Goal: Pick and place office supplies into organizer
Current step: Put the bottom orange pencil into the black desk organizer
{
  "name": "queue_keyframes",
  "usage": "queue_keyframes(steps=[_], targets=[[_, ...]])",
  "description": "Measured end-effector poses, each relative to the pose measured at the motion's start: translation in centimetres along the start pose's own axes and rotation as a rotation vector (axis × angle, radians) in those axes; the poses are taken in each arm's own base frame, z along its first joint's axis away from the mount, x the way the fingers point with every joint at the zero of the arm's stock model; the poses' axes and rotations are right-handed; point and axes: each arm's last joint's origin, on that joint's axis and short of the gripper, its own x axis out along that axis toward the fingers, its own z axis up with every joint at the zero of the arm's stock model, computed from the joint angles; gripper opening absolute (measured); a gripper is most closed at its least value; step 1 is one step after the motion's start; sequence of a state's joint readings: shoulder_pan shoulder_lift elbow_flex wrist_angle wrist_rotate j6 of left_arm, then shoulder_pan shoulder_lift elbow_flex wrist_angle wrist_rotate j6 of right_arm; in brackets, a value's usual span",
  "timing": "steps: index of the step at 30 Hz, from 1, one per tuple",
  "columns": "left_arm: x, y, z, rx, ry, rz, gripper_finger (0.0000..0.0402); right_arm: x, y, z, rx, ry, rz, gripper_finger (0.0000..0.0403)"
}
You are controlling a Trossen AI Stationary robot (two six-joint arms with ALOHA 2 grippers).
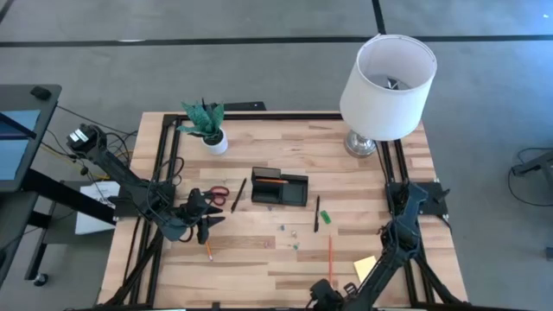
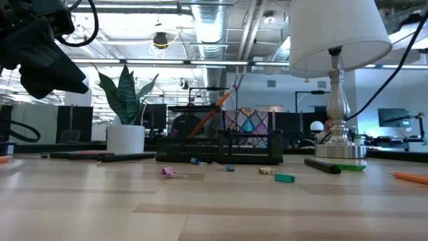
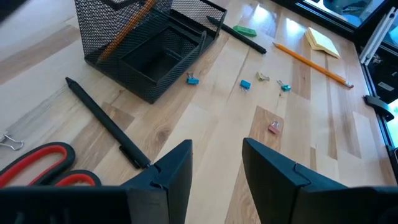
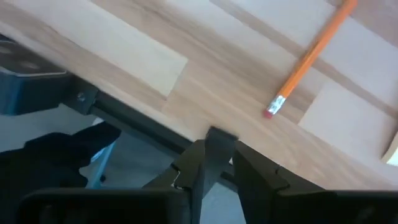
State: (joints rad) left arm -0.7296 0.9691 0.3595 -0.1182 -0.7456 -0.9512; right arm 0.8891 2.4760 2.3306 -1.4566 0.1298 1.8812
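Left gripper (image 1: 200,226) hangs over the table's left side with its jaws part open and nothing in them. The pen (image 3: 106,122) is the closest grab: it lies just beyond the fingertips and a bit left, long axis diagonal, running away toward the organizer (image 1: 279,188). Scissors (image 3: 46,165) sit right beside it, further left.

Right gripper (image 4: 214,158) is parked at the near edge, jaws pinched almost together, so the left arm's way nearer.

Count: one scissors, two pens, three pencils (one already standing in the organizer), one sticky pad (image 3: 322,40), one green block, and I'd say six little clips.
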Motion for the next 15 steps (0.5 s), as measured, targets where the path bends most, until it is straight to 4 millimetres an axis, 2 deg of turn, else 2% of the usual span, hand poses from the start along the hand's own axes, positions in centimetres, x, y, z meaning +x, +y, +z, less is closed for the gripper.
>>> queue_keyframes(steps=[4, 10, 13, 15], targets=[[0.0, 0.0, 0.0, 0.004, 0.003, 0.004, 0.0137, -0.2, -0.7, -0.4, 0.059, -0.077, -0.023, 0.0081], [0.0, 0.0, 0.0, 0.005, 0.003, 0.004, 0.0137, -0.9, -2.3, -4.5, 0.192, -0.284, 0.115, 0.0073], [0.0, 0.0, 0.0, 0.004, 0.003, 0.004, 0.0137, -0.9, -3.1, -5.9, 0.151, -0.282, 0.101, 0.0071], [0.0, 0.0, 0.0, 0.005, 0.003, 0.004, 0.0137, 0.3, -3.0, -6.7, 0.108, -0.273, 0.072, 0.0071]])
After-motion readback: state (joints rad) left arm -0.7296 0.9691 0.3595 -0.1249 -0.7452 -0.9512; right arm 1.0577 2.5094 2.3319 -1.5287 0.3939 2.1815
